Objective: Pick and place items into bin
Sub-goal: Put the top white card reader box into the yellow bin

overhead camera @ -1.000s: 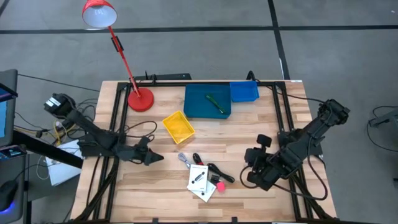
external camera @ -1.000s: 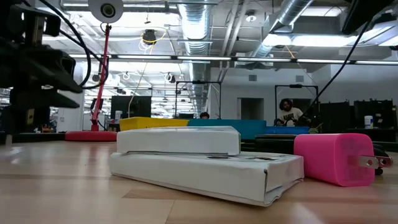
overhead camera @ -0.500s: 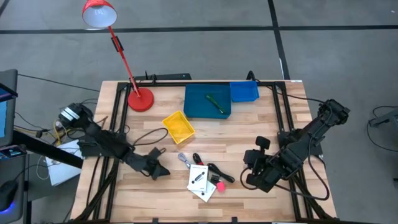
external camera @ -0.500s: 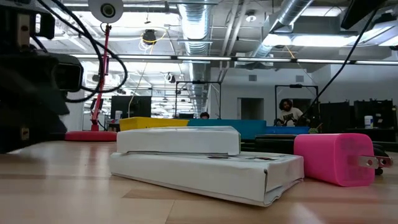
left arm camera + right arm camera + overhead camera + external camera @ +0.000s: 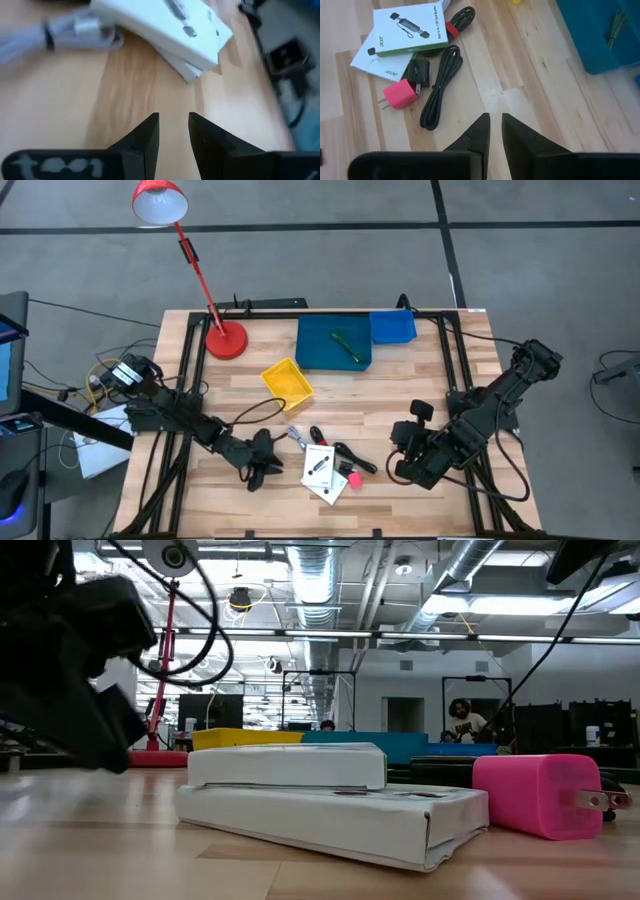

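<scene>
Two stacked white boxes (image 5: 322, 473) lie flat on the wooden table near its front edge. Beside them are a pink charger (image 5: 354, 478), black cables (image 5: 345, 452), a red-banded black cable (image 5: 461, 21) and a grey cable (image 5: 75, 34). A green item (image 5: 347, 345) lies in the large blue bin (image 5: 312, 350) at the back. My left gripper (image 5: 268, 467) hovers low just left of the boxes, its fingers (image 5: 150, 134) narrowly open with nothing between them. My right gripper (image 5: 398, 452) hangs slightly open above the table, right of the items.
A yellow bin (image 5: 287, 383) sits between the items and the blue bin. A small blue bin (image 5: 393, 327) adjoins the large one. A red desk lamp (image 5: 226, 338) stands at the back left. Bare wood lies at the table's front left.
My left gripper has travelled toward the table's right and near edge, sinking a little and rolling about its own axis. It now stands close to the white boxes. The items have stayed put.
</scene>
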`<action>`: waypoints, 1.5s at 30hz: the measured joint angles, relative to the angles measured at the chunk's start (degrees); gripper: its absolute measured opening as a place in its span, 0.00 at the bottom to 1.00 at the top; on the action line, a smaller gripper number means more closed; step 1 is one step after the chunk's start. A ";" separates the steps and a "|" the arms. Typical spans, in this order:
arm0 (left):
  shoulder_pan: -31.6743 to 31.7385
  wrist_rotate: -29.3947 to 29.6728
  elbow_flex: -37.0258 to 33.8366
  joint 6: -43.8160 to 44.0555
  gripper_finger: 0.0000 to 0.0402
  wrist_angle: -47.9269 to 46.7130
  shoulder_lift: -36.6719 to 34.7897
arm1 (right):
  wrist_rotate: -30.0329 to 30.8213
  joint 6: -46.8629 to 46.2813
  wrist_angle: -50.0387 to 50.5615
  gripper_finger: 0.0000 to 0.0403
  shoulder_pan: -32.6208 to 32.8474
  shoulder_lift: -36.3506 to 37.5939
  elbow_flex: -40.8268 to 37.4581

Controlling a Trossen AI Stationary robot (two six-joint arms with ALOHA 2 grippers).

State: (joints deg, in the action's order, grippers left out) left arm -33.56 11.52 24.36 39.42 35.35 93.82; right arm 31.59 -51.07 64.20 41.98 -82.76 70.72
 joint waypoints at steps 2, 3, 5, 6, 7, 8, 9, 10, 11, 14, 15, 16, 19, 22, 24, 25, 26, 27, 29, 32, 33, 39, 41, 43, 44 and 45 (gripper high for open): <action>-0.07 0.02 0.75 -7.65 0.23 -2.46 0.02 | 0.00 0.00 0.00 0.11 -0.01 0.00 0.02; -0.09 0.03 1.18 -10.98 0.23 -3.44 0.04 | 0.00 0.00 -0.02 0.11 -0.01 0.00 0.02; -0.09 0.04 1.92 -16.25 0.23 -4.30 0.02 | 0.00 0.02 -0.02 0.11 0.01 0.00 0.02; -0.09 0.17 2.15 -18.72 0.23 -4.66 0.00 | -0.04 0.02 -0.02 0.11 0.00 0.00 0.02; -0.09 0.33 2.27 -20.94 0.23 -4.87 0.00 | -0.04 0.02 -0.02 0.11 -0.01 0.00 0.02; -0.09 0.63 2.48 -23.11 0.23 -5.14 0.00 | -0.03 0.00 -0.02 0.11 -0.01 0.00 0.02; -0.07 0.74 2.74 -25.58 0.23 -5.17 0.00 | -0.04 0.01 -0.02 0.11 -0.01 0.00 0.02; -0.06 0.75 3.02 -28.01 0.23 -5.10 0.00 | -0.04 0.02 -0.02 0.11 -0.01 0.00 0.02; -0.08 0.75 3.25 -30.52 0.23 -5.02 -0.02 | -0.04 0.01 -0.01 0.11 -0.01 0.00 0.02; -0.09 0.81 3.81 -39.07 0.23 -5.12 -0.02 | -0.07 0.02 0.00 0.11 -0.01 0.00 0.02; -0.09 1.13 4.02 -42.20 0.23 -5.08 -0.03 | -0.07 0.02 -0.02 0.11 -0.01 0.00 0.02; -0.09 1.64 4.16 -45.69 0.23 -5.02 -0.04 | -0.07 0.04 0.00 0.11 -0.01 0.00 0.02; -0.09 3.25 4.39 -55.45 0.23 -5.02 -0.06 | -0.09 0.04 0.00 0.11 -0.01 0.00 0.02; -0.11 7.08 4.39 -64.66 0.23 -5.25 -0.07 | -0.15 0.04 -0.02 0.11 -0.01 0.00 0.02; -0.13 10.52 4.39 -70.57 0.23 -5.52 -0.09 | -0.22 0.02 0.00 0.11 -0.01 0.00 0.02; -0.13 12.58 4.39 -73.24 0.23 -5.53 -0.09 | -0.24 0.02 0.00 0.11 -0.01 0.00 0.02; -0.13 14.34 4.39 -75.68 0.23 -5.52 -0.09 | -0.24 0.02 0.00 0.11 -0.01 0.00 0.02; -0.11 15.93 4.39 -77.94 0.23 -5.50 -0.09 | -0.25 0.02 0.00 0.11 -0.01 0.00 0.02; -0.11 18.43 4.39 -82.07 0.23 -5.52 -0.11 | -0.49 0.02 0.00 0.11 -0.01 0.00 0.02; -0.11 19.44 4.39 -86.58 0.23 -5.52 -0.11 | -1.11 0.02 -0.02 0.11 -0.01 0.00 0.02; -0.12 19.42 4.39 -87.80 0.23 -5.49 -0.10 | -1.37 0.00 -0.02 0.11 -0.01 0.00 0.02; -0.13 18.45 4.39 -90.75 0.23 -5.44 -0.04 | -1.68 0.00 -0.02 0.11 -0.01 0.00 0.02; -0.13 18.25 4.42 -90.75 0.23 -5.14 -0.02 | -1.68 0.00 -0.02 0.11 -0.01 0.00 0.02; -0.09 16.69 4.42 -90.76 0.23 -5.13 -0.02 | -1.68 0.00 -0.02 0.11 -0.01 0.00 0.02; -0.09 15.69 4.42 -90.85 0.23 -5.09 -0.02 | -1.68 0.00 -0.02 0.11 -0.01 0.00 0.02; -0.10 14.29 4.42 -91.15 0.24 -4.94 -0.01 | -1.68 0.00 -0.02 0.11 -0.01 0.00 0.02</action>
State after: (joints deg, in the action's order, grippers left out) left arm -33.66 25.81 28.77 -51.73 30.41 93.81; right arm 29.91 -51.07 64.18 41.98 -82.76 70.74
